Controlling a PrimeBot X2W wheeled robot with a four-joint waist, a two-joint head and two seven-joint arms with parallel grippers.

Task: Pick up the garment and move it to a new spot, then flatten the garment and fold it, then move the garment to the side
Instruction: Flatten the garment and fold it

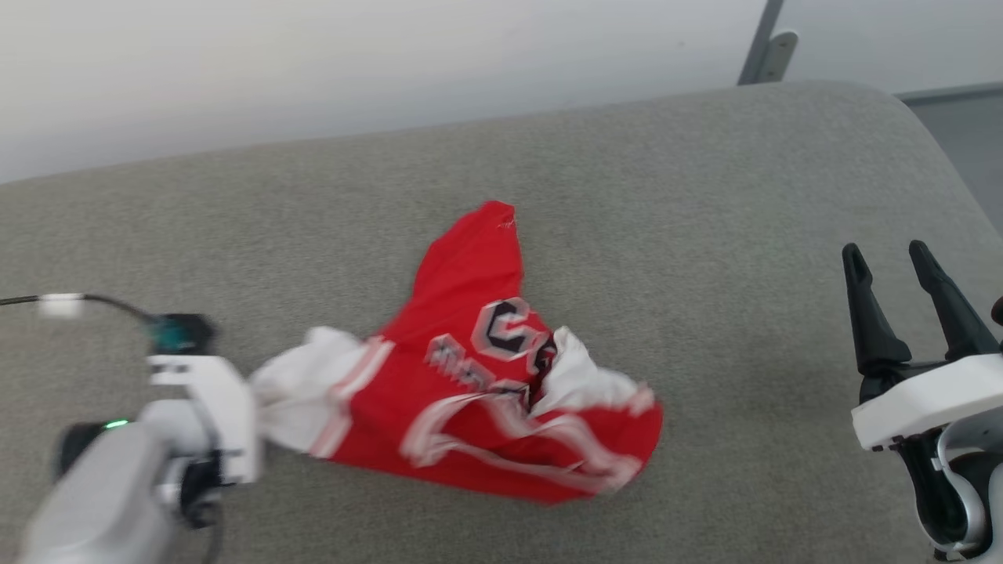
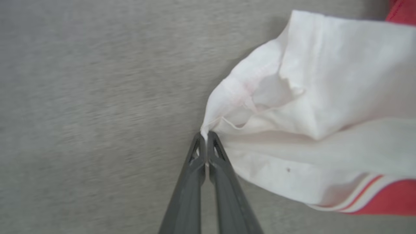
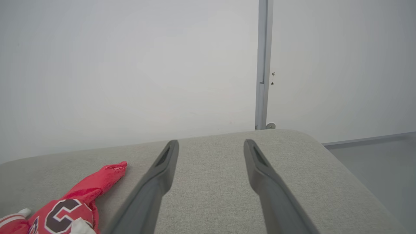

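At the first step: picking up. Pinching the edge of a white sleeve of the crumpled red soft-fabric T-shirt (image 1: 486, 392), striped at the trim, in the left claw (image 2: 206, 135), fingers pressed together on the cloth. Lying bunched about mid-way across the grey fabric-covered desk (image 1: 666, 196), apparently not yet lifted clear. Holding the right claw (image 1: 885, 254) spread wide and empty, well apart to the right. Next, probably: drag it along the desk, minding slip from so thin a pinch, then let go.
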